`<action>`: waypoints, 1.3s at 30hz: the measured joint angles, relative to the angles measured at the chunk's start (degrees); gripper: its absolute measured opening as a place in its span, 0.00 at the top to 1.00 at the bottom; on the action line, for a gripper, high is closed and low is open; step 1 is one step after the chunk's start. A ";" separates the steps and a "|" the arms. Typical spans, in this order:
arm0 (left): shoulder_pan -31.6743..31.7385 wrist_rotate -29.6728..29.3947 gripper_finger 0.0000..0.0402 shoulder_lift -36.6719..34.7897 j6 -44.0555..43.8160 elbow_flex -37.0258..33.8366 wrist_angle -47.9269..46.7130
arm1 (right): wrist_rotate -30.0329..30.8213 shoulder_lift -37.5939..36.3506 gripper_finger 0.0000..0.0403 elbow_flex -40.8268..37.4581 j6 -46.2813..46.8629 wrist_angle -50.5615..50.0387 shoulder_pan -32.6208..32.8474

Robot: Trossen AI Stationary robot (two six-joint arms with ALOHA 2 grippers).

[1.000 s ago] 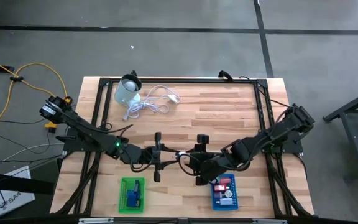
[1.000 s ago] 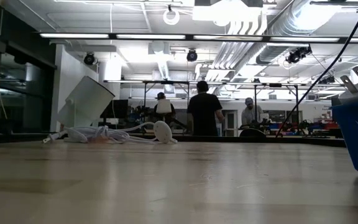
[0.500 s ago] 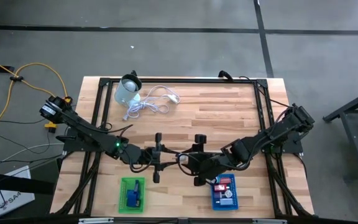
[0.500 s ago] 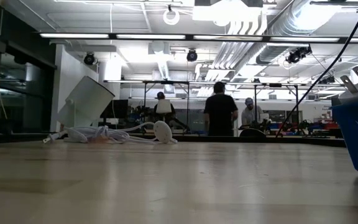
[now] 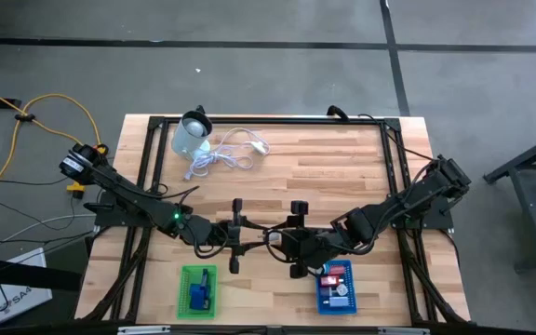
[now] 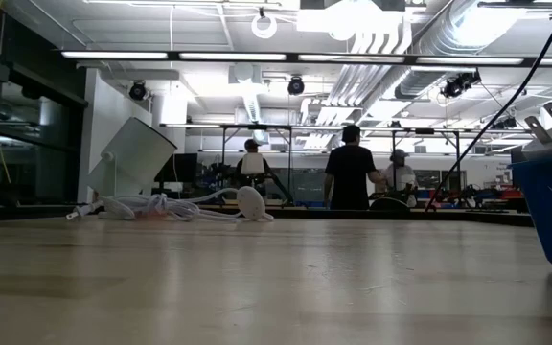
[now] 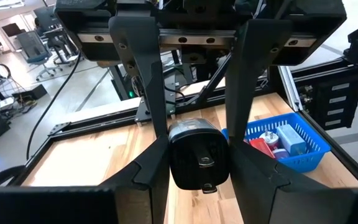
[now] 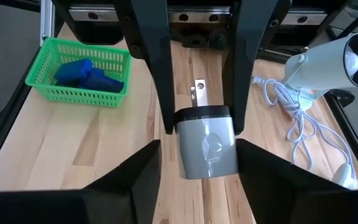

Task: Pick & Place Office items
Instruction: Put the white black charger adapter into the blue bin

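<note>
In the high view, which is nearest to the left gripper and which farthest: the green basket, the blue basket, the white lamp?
From the left gripper, mid-table:
1. Green basket, at the near edge, left side.
2. Blue basket, at the near edge, right side.
3. White lamp, at the far left corner.

A white lamp (image 5: 191, 136) lies tipped at the table's (image 5: 324, 167) far left corner, touching a coiled white cable (image 5: 226, 154). Near the front edge sit a green basket (image 5: 197, 290) and a blue basket (image 5: 335, 288), well apart. A yellow cord (image 5: 40, 116) trails over the floor.
</note>
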 joint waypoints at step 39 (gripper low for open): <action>0.17 1.20 0.47 -0.04 -1.97 0.00 0.33 | -1.75 -0.09 0.72 0.04 0.46 -0.24 0.02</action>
